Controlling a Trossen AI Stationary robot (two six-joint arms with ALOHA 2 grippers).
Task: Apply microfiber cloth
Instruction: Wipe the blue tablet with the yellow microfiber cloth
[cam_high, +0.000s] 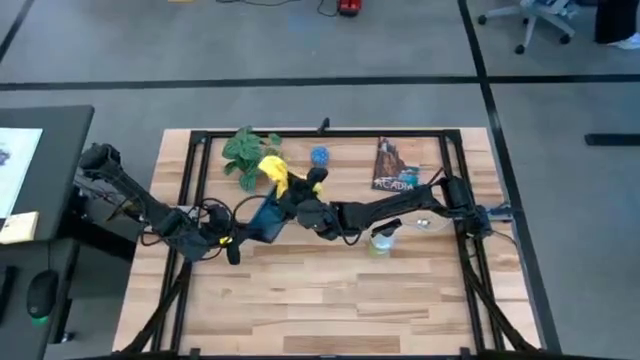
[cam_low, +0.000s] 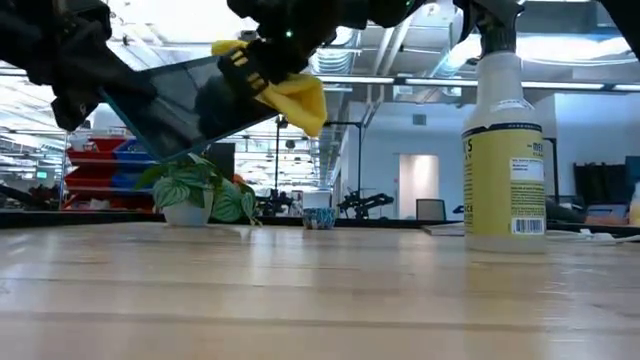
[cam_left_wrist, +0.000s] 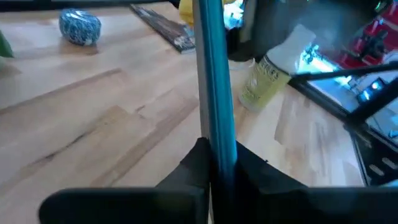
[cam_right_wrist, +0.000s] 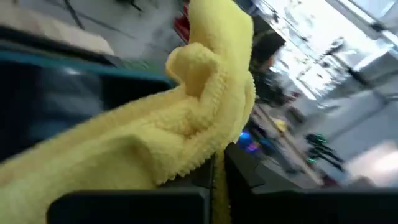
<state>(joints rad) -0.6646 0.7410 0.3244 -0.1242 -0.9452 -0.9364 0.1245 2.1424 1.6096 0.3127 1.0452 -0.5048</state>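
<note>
Left arm: reaches in from the counter's (cam_high: 330, 300) left edge. Left claw (cam_high: 232, 243): clamped on the lower edge of the tablet (cam_high: 268, 217), fingers closed on both faces of its blue-rimmed side, seen edge-on in the left wrist view. Tablet: held off the counter, tilted, dark screen facing up and toward the right arm.

Potted plant (cam_high: 245, 155): at the far edge, left of centre.

Cloth (cam_high: 280, 175): bright yellow, bunched, held in the air against the tablet's upper end, just beside the plant in the high view. Right claw (cam_high: 312, 196): closed on the cloth, which spills over its fingers and lies against the screen in the right wrist view.

Small blue object (cam_high: 319, 156): far edge, near centre.

Spray bottle (cam_high: 381, 240): upright on the counter, under the right arm.

Booklet (cam_high: 394, 165): flat, far right.
</note>
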